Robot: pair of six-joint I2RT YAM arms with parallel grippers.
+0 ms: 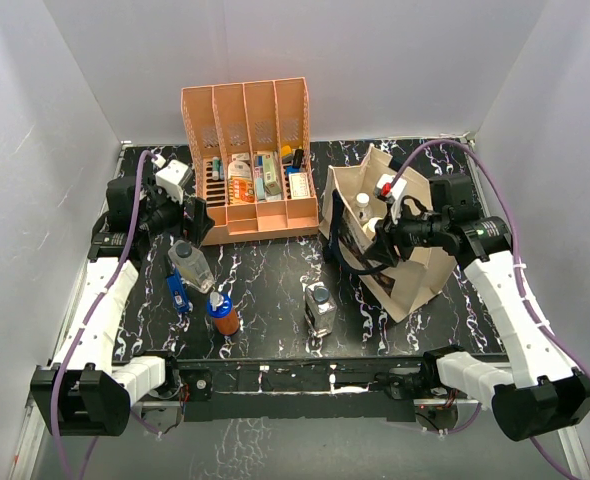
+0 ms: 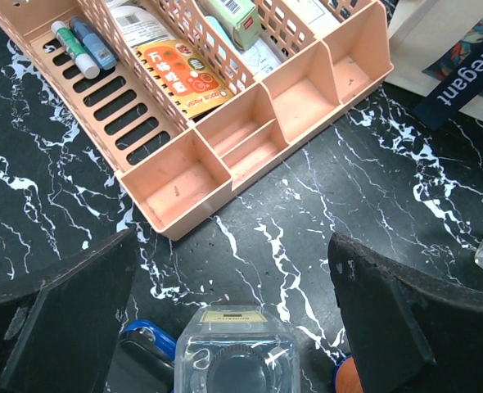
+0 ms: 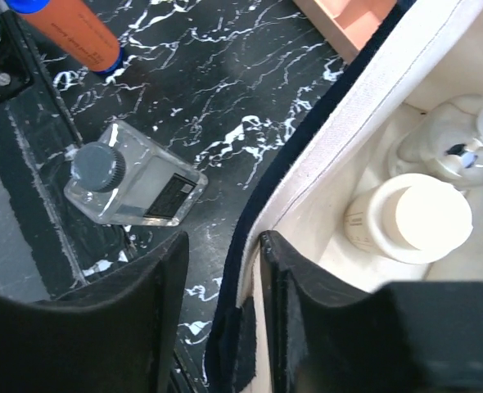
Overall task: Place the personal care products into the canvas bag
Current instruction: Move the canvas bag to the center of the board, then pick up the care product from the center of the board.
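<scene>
The left gripper (image 2: pixel 232 246) hangs with its fingers spread wide and nothing in them. The clear bottle (image 2: pixel 235 356) stands just below it, centred between the two fingers. The bottle is upright with its cap towards the wrist, so its long axis runs along the line of descent. A straight drop should put a finger on either side of it. This arm is much the nearer to it.

The right gripper (image 3: pixel 223 239) straddles the navy-edged rim of the canvas bag (image 3: pixel 323 147), well off to the right, with its jaws narrowly apart. Whether it pinches the cloth I cannot tell. A white bottle (image 3: pixel 422 217) stands inside the bag.
</scene>
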